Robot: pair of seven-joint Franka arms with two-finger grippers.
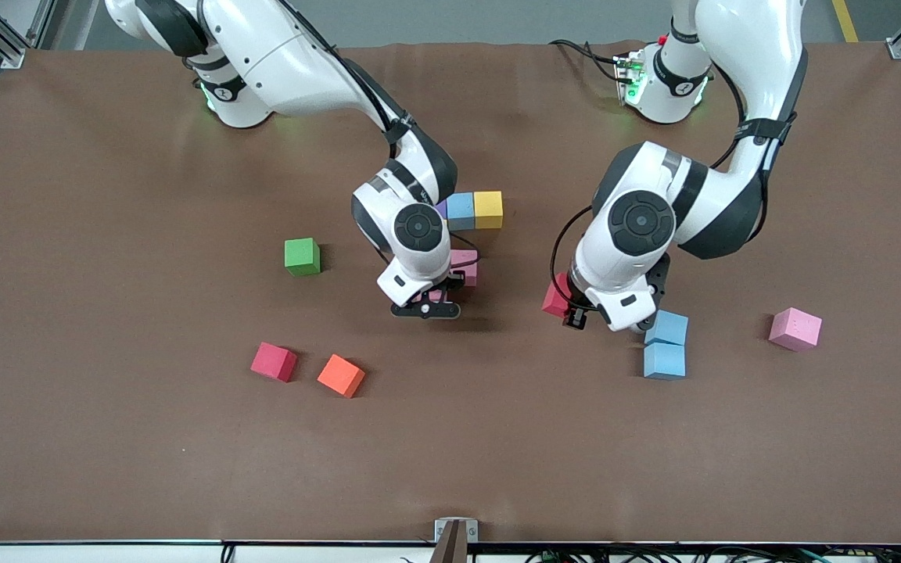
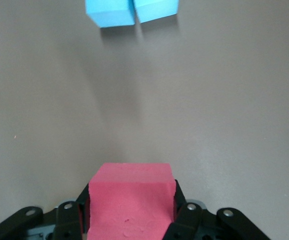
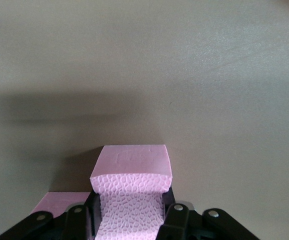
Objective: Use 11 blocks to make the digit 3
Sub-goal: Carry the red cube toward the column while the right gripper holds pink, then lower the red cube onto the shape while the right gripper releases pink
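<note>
From the high camera across the table, the right gripper (image 1: 427, 301) is low at the middle of the brown table (image 1: 106, 438), clenched on a pink block (image 1: 433, 295). A second pink cube (image 1: 466, 266) sits just beside it, farther from the camera. Farther still, a purple cube (image 1: 442, 209) that is mostly hidden by the arm, a light blue cube (image 1: 460, 209) and a yellow cube (image 1: 488, 209) touch in a row: the start of the digit 3. The left gripper (image 1: 572, 309) grasps a red block (image 1: 555, 299) toward the left arm's end, next to two light blue cubes (image 1: 665, 344) that touch each other. A loose pink cube (image 1: 795, 328) lies near that end. A red cube (image 1: 274, 361), an orange cube (image 1: 341, 375) and a green cube (image 1: 303, 256) lie toward the right arm's end.

In the left wrist view, the red block (image 2: 129, 200) fills the jaws, with the blue pair (image 2: 132, 10) on the bare mat ahead.

In the right wrist view, the pink block (image 3: 130, 195) is pinched between the fingers (image 3: 177, 217), its foam face dimpled, and an edge of another pink cube (image 3: 59, 202) shows beside it.

The risk, as I judge it, is that the soft foam rebounds on release and nudges the neighbouring pink cube, skewing the figure. The two arms also work close together and could clash.

I can read no brand, label or writing.
</note>
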